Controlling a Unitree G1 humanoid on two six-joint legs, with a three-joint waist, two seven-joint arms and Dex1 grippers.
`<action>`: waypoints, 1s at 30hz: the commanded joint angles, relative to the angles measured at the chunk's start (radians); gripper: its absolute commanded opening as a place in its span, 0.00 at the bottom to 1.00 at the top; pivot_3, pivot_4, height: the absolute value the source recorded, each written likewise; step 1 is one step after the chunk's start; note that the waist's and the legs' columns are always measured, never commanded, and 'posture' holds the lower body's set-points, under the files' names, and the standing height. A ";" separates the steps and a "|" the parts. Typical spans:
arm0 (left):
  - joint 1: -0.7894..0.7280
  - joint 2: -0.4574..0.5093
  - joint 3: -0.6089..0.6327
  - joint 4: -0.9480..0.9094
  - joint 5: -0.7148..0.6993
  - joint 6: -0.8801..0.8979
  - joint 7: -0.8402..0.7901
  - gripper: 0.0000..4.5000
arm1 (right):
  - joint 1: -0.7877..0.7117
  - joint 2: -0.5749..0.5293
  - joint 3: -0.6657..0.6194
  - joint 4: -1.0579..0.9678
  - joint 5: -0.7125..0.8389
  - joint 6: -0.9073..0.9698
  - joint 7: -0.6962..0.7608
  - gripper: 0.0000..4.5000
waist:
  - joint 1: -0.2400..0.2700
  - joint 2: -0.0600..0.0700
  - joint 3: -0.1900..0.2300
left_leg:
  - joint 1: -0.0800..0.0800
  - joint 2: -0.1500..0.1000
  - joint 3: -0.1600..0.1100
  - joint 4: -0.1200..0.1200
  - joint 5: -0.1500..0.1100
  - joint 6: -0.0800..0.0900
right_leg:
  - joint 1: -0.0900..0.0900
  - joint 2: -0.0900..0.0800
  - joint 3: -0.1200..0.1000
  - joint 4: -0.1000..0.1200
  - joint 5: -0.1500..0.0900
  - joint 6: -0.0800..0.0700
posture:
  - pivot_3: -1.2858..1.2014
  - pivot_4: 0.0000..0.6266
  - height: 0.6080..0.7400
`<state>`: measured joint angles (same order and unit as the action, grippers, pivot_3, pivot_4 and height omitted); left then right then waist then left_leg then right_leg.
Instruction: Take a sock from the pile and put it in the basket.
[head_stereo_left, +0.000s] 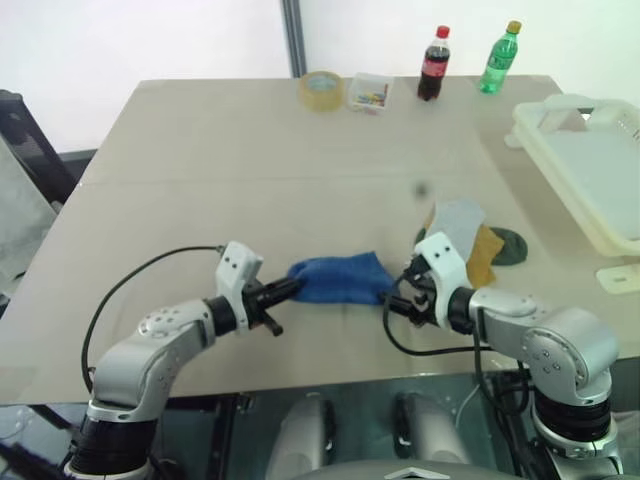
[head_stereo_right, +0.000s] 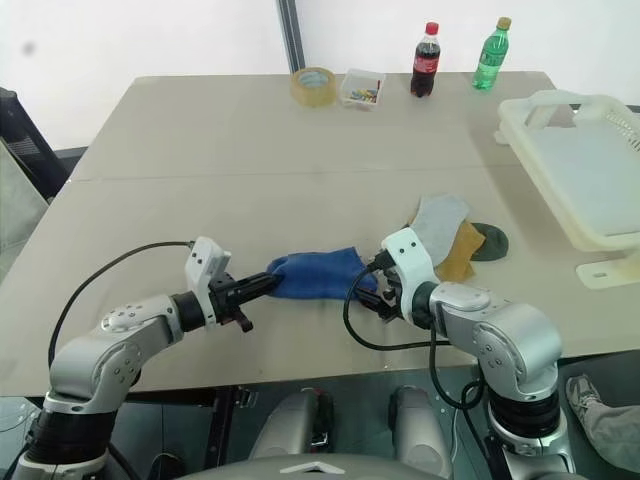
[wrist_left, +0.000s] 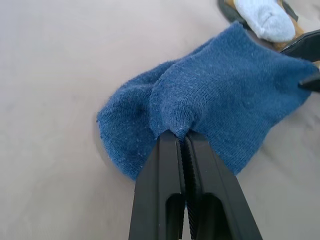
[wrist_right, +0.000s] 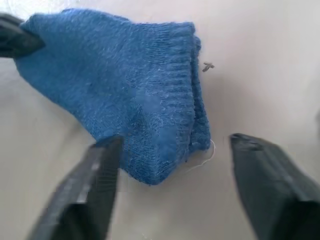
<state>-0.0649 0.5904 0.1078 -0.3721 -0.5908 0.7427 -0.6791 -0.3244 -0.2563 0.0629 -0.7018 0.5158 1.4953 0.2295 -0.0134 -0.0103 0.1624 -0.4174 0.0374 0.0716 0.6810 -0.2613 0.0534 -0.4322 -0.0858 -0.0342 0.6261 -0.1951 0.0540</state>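
The royal-blue sock (head_stereo_left: 340, 278) stretches between my two grippers, low over the tan table near its front edge. My left gripper (wrist_left: 182, 135) is shut on the sock's toe end, with a fold of the fabric pinched between its black fingers. At the ribbed cuff end (wrist_right: 185, 85), my right gripper (wrist_right: 175, 142) stands open, one finger on each side of the cuff. The pile (head_stereo_left: 470, 235), with light grey, mustard-yellow and dark green socks, lies just behind my right gripper. The cream-white basket (head_stereo_left: 600, 170) sits at the table's right edge.
At the far edge of the table stand a roll of tape (head_stereo_left: 322, 90), a small clear box (head_stereo_left: 370, 92), a cola bottle (head_stereo_left: 434, 64) and a green bottle (head_stereo_left: 499, 58). A white plastic piece (head_stereo_left: 620, 278) lies in front of the basket.
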 joint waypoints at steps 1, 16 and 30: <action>-0.016 -0.016 0.033 -0.045 -0.024 -0.074 -0.028 0.00 | 0.006 -0.008 0.002 -0.016 -0.004 -0.030 0.001 0.98 | 0.000 0.000 0.000 | 0.000 0.000 0.000 0.000 0.000 0.000 | 0.000 0.000 0.000 0.000 0.000 0.000 | 0.52 0.24 1.00; -0.004 0.046 -0.021 0.006 0.015 -0.086 -0.091 0.00 | -0.054 -0.024 0.012 -0.005 -0.006 -0.131 0.009 0.98 | -0.001 0.000 0.000 | 0.000 0.000 0.000 0.000 0.000 0.000 | 0.000 0.000 0.000 0.000 0.000 0.000 | 0.52 0.24 1.00; -0.036 0.060 -0.065 0.089 0.088 -0.145 -0.123 0.00 | -0.049 -0.019 0.182 0.113 -0.167 -0.641 0.075 0.98 | -0.001 0.000 0.001 | 0.000 0.000 0.000 -0.001 0.000 0.000 | -0.001 0.000 0.000 0.000 0.000 0.000 | 0.52 0.24 1.00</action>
<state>-0.0905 0.6538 0.0448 -0.2812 -0.5106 0.6215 -0.7921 -0.3787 -0.2681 0.2102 -0.5996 0.3953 0.9535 0.2875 -0.0141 -0.0104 0.1630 -0.4177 0.0369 0.0720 0.6803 -0.2613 0.0534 -0.4326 -0.0855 -0.0345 0.6255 -0.1953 0.0544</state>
